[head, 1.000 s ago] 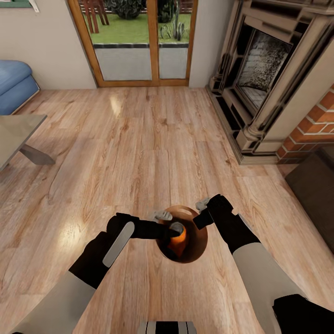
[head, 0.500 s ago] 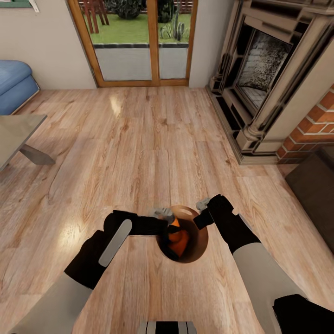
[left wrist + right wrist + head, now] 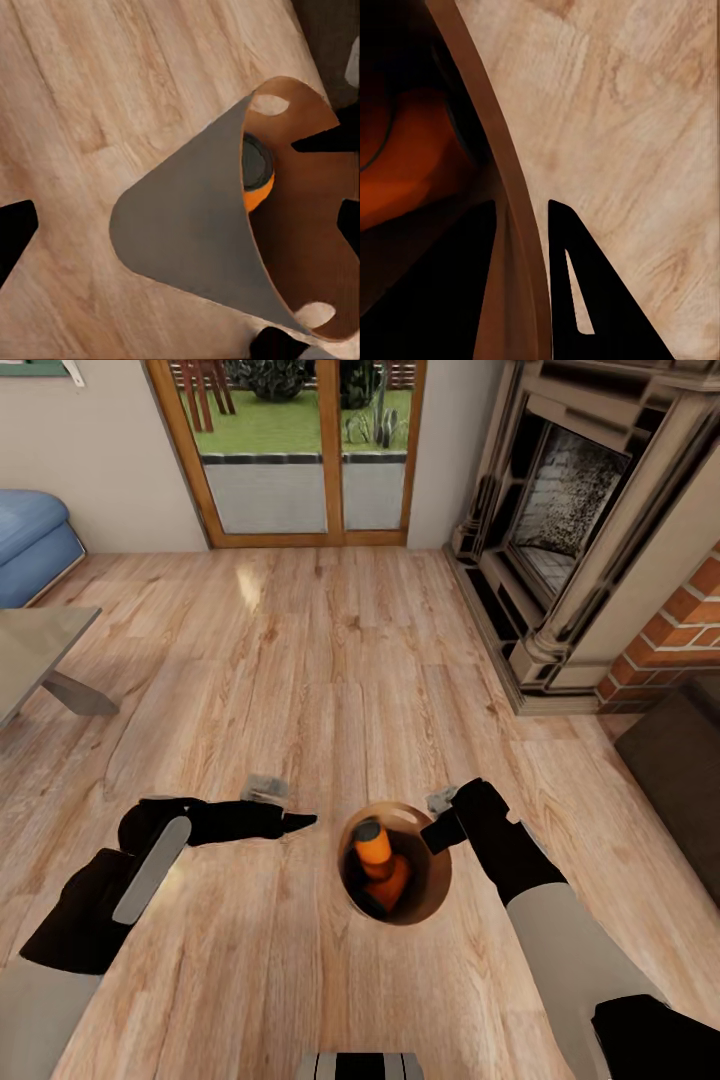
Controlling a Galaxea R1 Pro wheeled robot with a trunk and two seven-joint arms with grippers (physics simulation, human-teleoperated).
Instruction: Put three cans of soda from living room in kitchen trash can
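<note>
Left tool [image 3: 296,821] withdrawn beside trash can [image 3: 440,880]

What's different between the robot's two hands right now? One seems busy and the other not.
The right gripper is clamped on the rim of the trash can, one finger inside the wall and one outside. The left gripper holds nothing and hangs over bare wood floor beside the can. The right forearm reaches in from the lower right, the left lies nearly level from the left. Both are black, with pale upper arms.
</note>
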